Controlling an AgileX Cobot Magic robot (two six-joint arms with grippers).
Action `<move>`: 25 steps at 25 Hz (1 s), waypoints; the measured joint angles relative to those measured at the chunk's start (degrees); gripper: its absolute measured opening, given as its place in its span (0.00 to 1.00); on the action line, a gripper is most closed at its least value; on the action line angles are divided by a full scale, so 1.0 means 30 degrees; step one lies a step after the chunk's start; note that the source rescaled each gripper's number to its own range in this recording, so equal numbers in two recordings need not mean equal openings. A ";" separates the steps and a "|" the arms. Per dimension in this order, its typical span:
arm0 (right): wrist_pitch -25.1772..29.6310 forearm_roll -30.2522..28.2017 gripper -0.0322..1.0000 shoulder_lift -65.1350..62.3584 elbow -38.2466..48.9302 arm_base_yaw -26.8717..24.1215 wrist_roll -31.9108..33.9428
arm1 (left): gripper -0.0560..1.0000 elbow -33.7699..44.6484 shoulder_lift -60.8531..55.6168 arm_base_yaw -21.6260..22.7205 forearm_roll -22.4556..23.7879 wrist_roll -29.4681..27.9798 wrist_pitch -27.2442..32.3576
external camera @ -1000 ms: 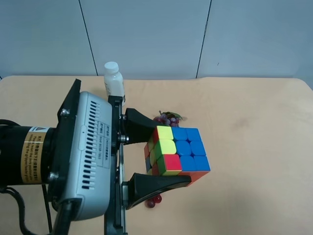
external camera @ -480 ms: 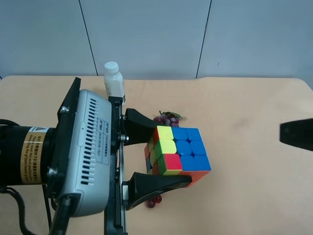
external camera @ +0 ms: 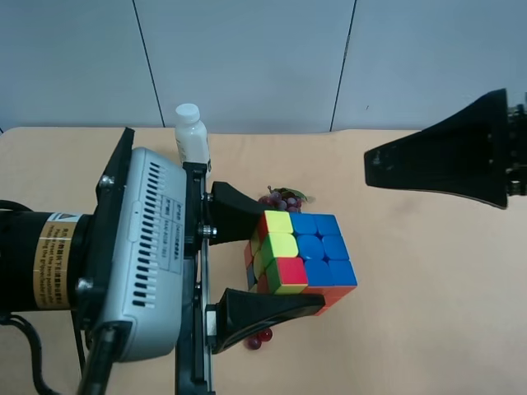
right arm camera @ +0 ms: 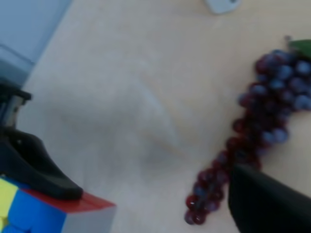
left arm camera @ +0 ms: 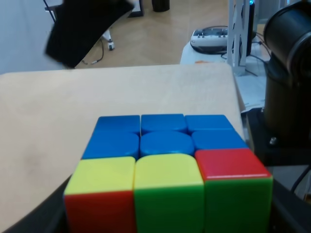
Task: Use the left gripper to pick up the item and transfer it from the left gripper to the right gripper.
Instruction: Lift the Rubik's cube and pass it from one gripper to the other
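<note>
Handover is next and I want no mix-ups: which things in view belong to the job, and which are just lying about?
In the job:
puzzle cube
left end effector, shut on the cube
right end effector, apart from it

Lying about:
grape bunch
white bottle

open air between cube (external camera: 300,259) and right end effector (external camera: 380,169), grapes (right arm camera: 262,111) on table (external camera: 428,280) below

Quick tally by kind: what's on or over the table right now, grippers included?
puzzle cube: 1
grape bunch: 1
white bottle: 1
grippers: 2 (left gripper holding the cube, right gripper off to the side)
Total: 5
</note>
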 joint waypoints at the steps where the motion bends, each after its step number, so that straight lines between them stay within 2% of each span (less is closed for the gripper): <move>1: 0.0000 0.0234 1.00 0.0425 0.0000 0.0297 -0.0329 | 0.06 0.0000 0.0000 0.0000 -0.0146 0.0000 -0.0059; 6: 0.0038 0.1758 1.00 0.2257 -0.0015 0.1530 -0.1402 | 0.06 0.0000 0.0000 0.0000 -0.1087 0.0305 -0.0082; 12: 0.0195 0.3523 1.00 0.3849 -0.0015 0.1763 -0.2964 | 0.06 0.0000 0.0000 0.0000 -0.2536 0.1160 -0.0300; 19: 0.0991 0.4221 1.00 0.5378 -0.0015 0.1763 -0.4481 | 0.06 0.0000 0.0000 0.0000 -0.2805 0.1501 -0.0512; 25: 0.2176 0.6468 1.00 0.7227 -0.0015 0.1763 -0.6884 | 0.06 0.0000 0.0000 0.0493 -0.2805 0.1501 -0.0903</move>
